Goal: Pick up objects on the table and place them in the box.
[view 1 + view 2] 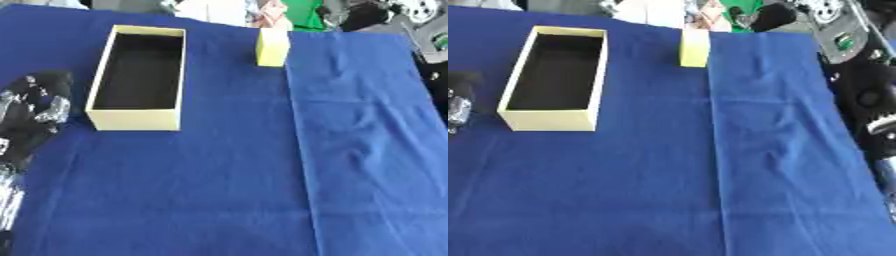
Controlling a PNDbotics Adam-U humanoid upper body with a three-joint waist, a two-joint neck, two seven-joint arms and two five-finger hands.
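One block to bag: we see a single pale yellow block (272,47) on the blue cloth (350,150), and that looks like the whole job.
Box: the box (136,120) is open-topped, yellow-walled, dark inside, and we see nothing in it yet.
Block's place: right of the box, level with its far end, apart from it, just beside the cloth's long crease.
Block's stance: upright on a small end, we reckon, tall face toward us.
Weight: we judge it light; it reads as card or foam, though we can't confirm the material.
Stiffness: edges look straight and square, so probably stiff enough to pinch without crushing.
Slip: faces look smooth and plain, so it could slide between fingers; standing tall, it may topple at a nudge.
Where to hold: we'd take it across the two broad faces, low to mid height, thumb on one side and fingers on the other.
Left hand: the left hand (35,112) sits left of the box, near its close corner, holding nothing; fingers look relaxed, not curled on anything.
Right hand: dark arm parts show far right of the box in the right eye view, but we cannot tell the hand's fingers.
Stage: nothing gripped, the reach is already begun.
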